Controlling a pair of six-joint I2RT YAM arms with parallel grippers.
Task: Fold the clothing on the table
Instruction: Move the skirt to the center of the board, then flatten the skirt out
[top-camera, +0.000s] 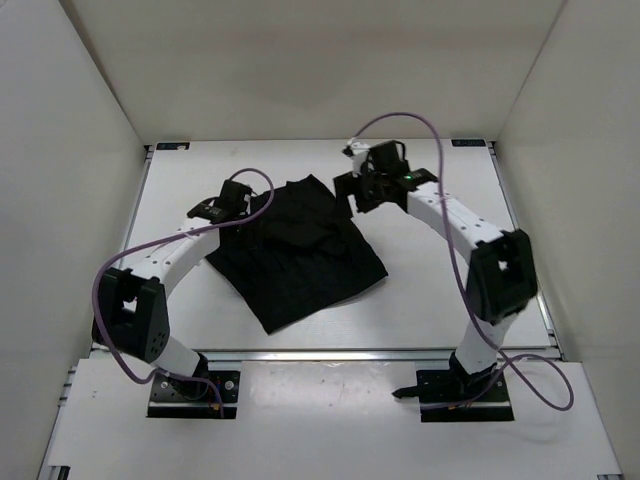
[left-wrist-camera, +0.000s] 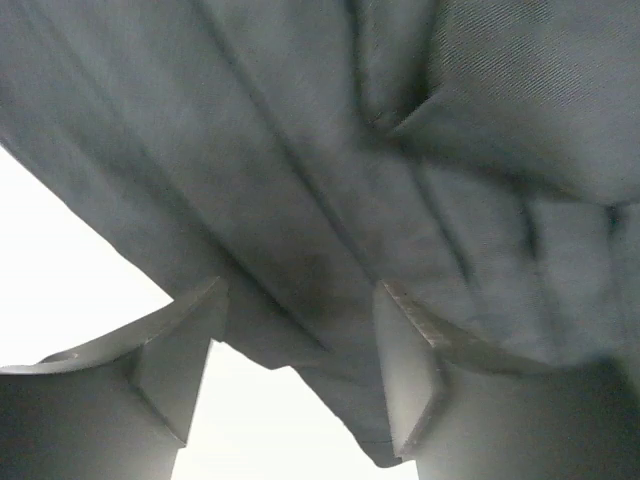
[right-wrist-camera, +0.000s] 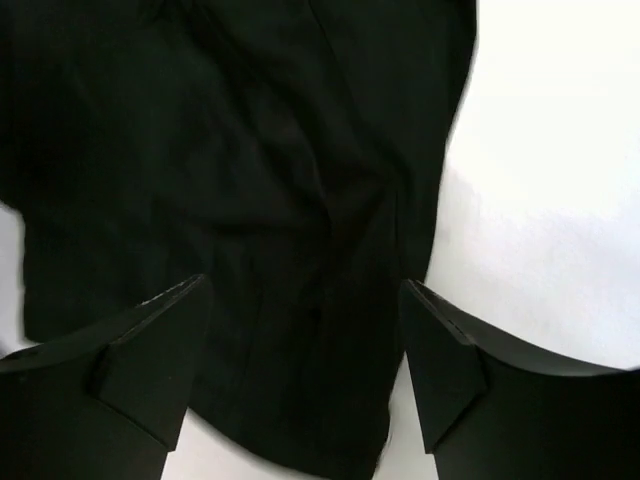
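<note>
Black clothing (top-camera: 300, 262): middle of table (top-camera: 440, 300), lying as a slanted square, far corner bunched over itself.
Left gripper (top-camera: 232, 208): at the far-left edge, fingers apart, edge passing between them, not pinched.
Right gripper (top-camera: 356, 196): at the far-right edge, fingers spread above the fabric, holding nothing.
Nearer arm: neither; the near corner lies well apart from both.

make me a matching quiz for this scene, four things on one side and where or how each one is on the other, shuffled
1 clothing
2 table
3 left gripper
4 right gripper

A white, flat
B jaws apart at the clothing's far right edge
C black, rumpled
D jaws apart at the clothing's left edge

Pairs: 1-C, 2-A, 3-D, 4-B
</note>
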